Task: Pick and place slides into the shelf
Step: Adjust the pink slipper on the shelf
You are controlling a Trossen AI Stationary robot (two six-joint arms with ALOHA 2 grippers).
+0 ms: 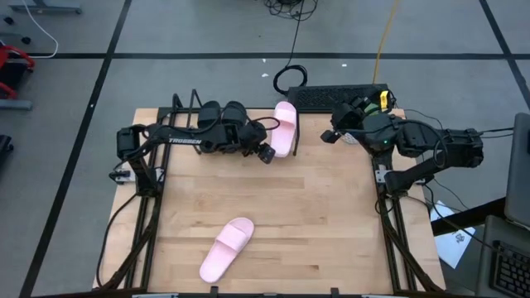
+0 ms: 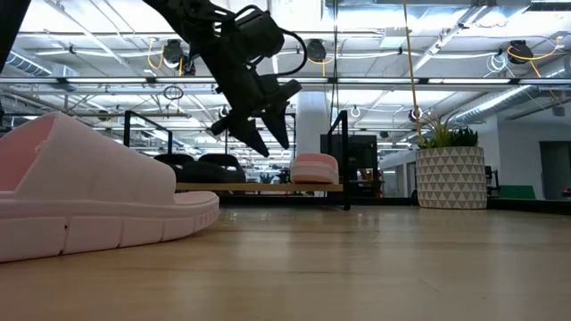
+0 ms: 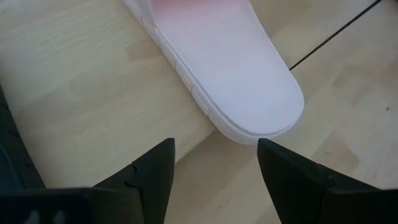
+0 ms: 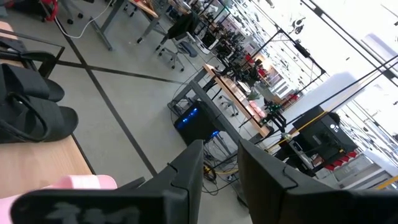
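Note:
The shelf stands along the table's far edge. Two black slides rest on its board side by side. To their right, a pink slide also lies on the board, its heel end sticking out over the board's near edge. My left gripper is open and empty just off that heel, its fingers on either side without touching. A second pink slide lies sole-down on the table near the front edge. My right gripper waits open and empty at the far right.
A black box stands beyond the table's far edge, behind the right arm. The shelf's black wire frame end rises beside the pink slide. Bare table lies between the shelf and the near pink slide.

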